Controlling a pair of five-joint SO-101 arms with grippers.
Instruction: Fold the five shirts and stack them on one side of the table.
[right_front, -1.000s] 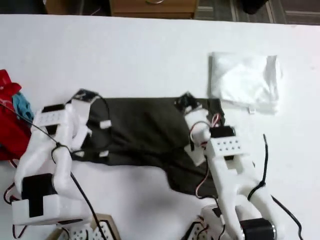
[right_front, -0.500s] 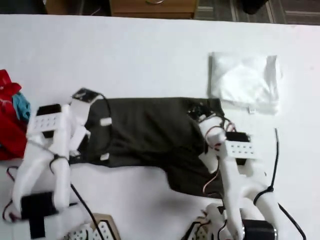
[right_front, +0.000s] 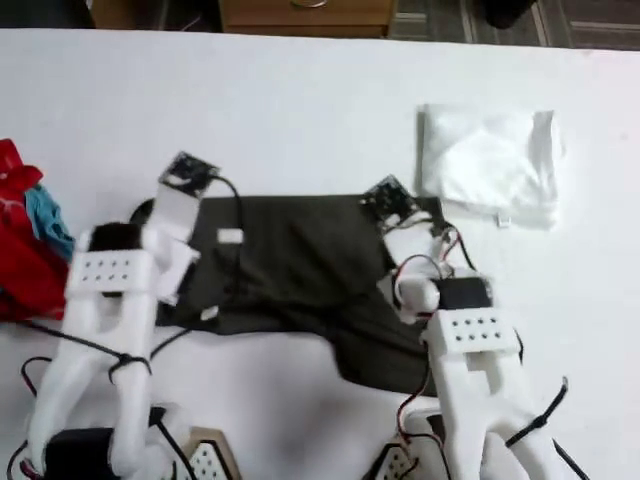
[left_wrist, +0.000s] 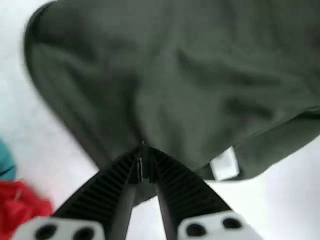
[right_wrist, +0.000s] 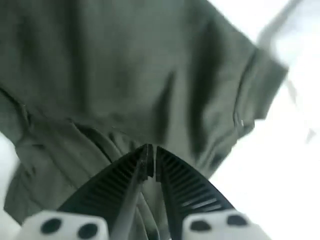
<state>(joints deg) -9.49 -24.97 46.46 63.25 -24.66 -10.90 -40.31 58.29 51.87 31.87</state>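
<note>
A dark green shirt (right_front: 300, 265) lies spread across the middle of the table. In the left wrist view, my left gripper (left_wrist: 142, 152) is shut and empty over the dark green shirt (left_wrist: 190, 75) at its edge, beside a small white tag (left_wrist: 224, 166), and folds run up to its tips. At the opposite end my right gripper (right_wrist: 151, 152) is shut and empty over the dark green shirt (right_wrist: 115, 65), with creases meeting at its tips. A folded white shirt (right_front: 490, 162) lies at the far right. The left arm (right_front: 110, 270) and right arm (right_front: 465, 330) stand over the green shirt's two ends.
Red cloth (right_front: 20, 250) and teal cloth (right_front: 48, 222) lie bunched at the table's left edge, also in the left wrist view as red cloth (left_wrist: 20, 210). Bare white table (right_front: 250, 110) stretches beyond the green shirt. Wires hang off both arms near the front edge.
Both wrists have risen and tipped towards the far side. The right arm swung right, then came back. The green shirt's near edge has shifted a little.
</note>
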